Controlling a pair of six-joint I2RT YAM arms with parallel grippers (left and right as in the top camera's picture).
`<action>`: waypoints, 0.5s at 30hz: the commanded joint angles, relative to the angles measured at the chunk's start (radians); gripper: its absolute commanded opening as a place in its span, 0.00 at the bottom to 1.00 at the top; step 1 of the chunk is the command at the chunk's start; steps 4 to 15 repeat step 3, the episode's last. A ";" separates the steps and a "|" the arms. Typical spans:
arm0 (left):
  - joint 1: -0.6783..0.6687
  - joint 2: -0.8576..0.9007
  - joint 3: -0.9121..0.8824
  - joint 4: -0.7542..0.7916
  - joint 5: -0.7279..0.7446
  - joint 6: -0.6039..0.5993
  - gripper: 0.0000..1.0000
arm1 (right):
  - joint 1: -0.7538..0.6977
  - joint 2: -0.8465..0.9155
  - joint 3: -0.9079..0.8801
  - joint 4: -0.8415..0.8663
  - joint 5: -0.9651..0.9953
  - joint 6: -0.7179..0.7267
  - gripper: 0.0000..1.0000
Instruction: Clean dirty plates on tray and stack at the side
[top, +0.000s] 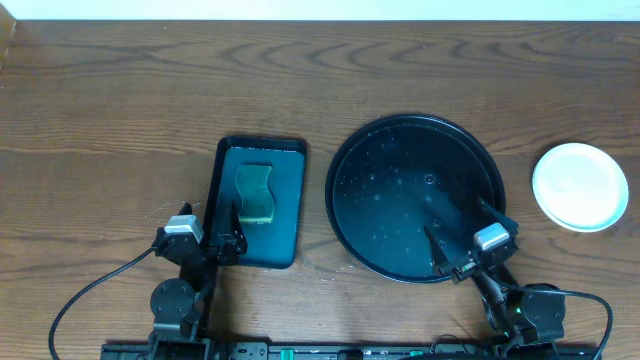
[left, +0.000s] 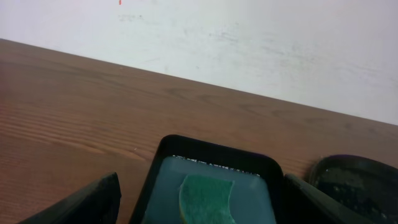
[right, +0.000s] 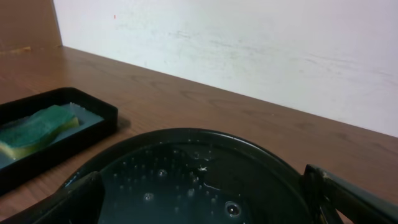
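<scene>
The large round black tray (top: 415, 195) holds only water droplets; no plate lies on it. It also shows in the right wrist view (right: 186, 180) and at the edge of the left wrist view (left: 357, 180). A stack of plates (top: 579, 186), white on top, sits on the bare wood to the right of the tray. My right gripper (top: 463, 232) is open and empty over the tray's near right edge; it also shows in the right wrist view (right: 205, 205). My left gripper (top: 205, 232) is open and empty at the near end of the teal tray; it also shows in the left wrist view (left: 205, 208).
A rectangular dark teal tray (top: 287, 190) left of the black tray holds a yellow-green sponge (top: 256, 193), seen also in the left wrist view (left: 207, 198) and right wrist view (right: 34, 129). A white wall (right: 249, 50) borders the table's far edge.
</scene>
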 joint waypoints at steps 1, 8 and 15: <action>0.006 -0.005 -0.009 -0.049 -0.016 0.017 0.82 | -0.002 -0.003 -0.002 -0.005 0.003 -0.006 0.99; 0.006 -0.005 -0.009 -0.049 -0.017 0.017 0.82 | -0.002 -0.003 -0.002 -0.005 0.003 -0.006 0.99; 0.006 -0.005 -0.009 -0.049 -0.017 0.017 0.82 | -0.002 -0.003 -0.002 -0.005 0.003 -0.006 0.99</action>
